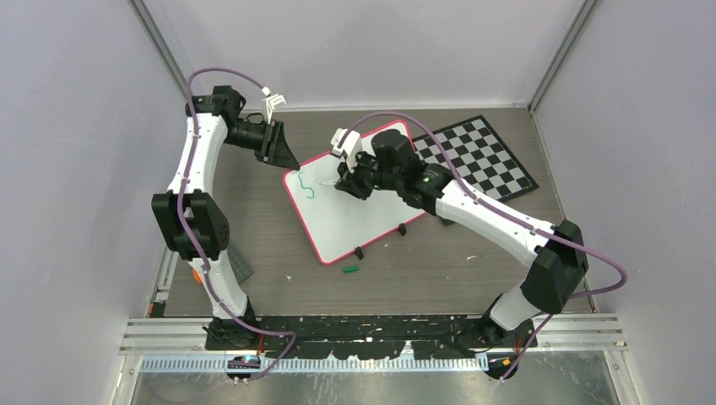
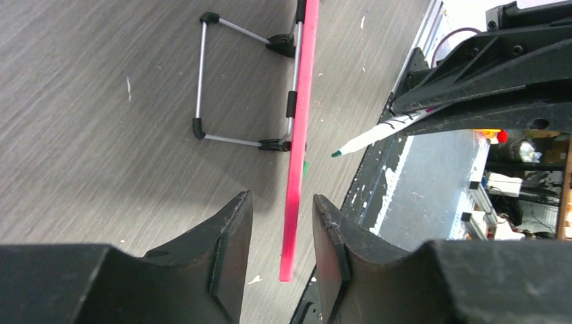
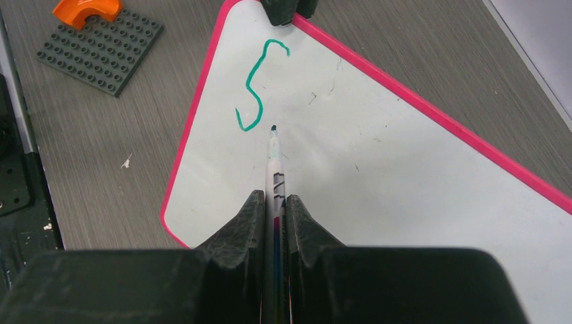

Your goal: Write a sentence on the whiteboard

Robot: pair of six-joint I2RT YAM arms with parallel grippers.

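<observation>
R gripper (image 3: 273, 199) is clamping the marker (image 3: 274, 158), tip hovering off the whiteboard (image 3: 378, 175) mid-table, beside green S (image 3: 255, 84), prob. btwn strokes. L gripper (image 2: 282, 198) is straddling its pink rim (image 2: 297, 135) to steady it, jaws slack w/ gaps.

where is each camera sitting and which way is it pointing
Top: fixed above and behind the arms, looking down on the table; both arms show, the left gripper at the whiteboard corner.
Left wrist: looks along its open fingers, which straddle the whiteboard's pink edge.
Right wrist: looks down past the right gripper, shut on the marker, at the green S.
Shared: both wrist views show the marker and whiteboard.
</observation>
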